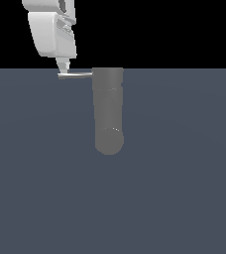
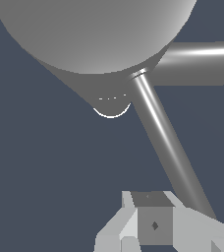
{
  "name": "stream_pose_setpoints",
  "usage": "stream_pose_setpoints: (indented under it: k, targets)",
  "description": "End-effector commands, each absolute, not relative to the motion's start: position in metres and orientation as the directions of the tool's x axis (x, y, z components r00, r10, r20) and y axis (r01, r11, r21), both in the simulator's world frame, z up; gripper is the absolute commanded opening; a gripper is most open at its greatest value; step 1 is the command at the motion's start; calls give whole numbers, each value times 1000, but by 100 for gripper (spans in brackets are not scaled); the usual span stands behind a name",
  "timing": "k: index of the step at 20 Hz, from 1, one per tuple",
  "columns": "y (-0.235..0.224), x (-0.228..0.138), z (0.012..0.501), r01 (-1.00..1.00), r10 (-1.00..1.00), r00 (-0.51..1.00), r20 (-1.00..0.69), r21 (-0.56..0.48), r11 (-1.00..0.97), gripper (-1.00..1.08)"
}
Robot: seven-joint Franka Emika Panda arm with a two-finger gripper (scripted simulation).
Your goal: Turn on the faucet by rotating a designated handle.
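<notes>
The faucet (image 1: 108,109) is a thick matte grey cylinder with a rounded lower end, in the middle of the exterior view. Its handle (image 1: 78,75), a thin grey rod, sticks out from the cylinder's top toward the exterior view's left. My white gripper (image 1: 64,69) comes down from above, its tip touching or just over the rod's outer end. The fingers look closed together with nothing between them. In the wrist view the faucet (image 2: 94,34) fills the far part, and the handle (image 2: 165,142) runs from it to beside my gripper (image 2: 155,224).
The faucet stands on a flat dark blue-grey floor (image 1: 184,188). In the wrist view a second, thicker grey bar (image 2: 202,64) branches off the faucet where the handle joins it.
</notes>
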State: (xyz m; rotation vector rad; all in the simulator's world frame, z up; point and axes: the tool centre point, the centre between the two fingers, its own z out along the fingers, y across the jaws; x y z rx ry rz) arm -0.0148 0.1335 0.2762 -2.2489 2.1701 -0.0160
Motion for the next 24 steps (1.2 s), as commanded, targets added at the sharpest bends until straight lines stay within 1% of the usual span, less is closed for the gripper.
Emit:
stream_pose_setpoints:
  k: [1,5,7,24]
  targets:
    - [132,-28,272,-999,-999,37,0,-2,-37,-100]
    - [131,-39,271,-999,-999,37,0,-1,-37,-100]
    - [135,-32,276,-999,-999,41,-4,-17,-41,-100]
    - [94,-69,273,-999,-999,39,-2,-9,-39,-100]
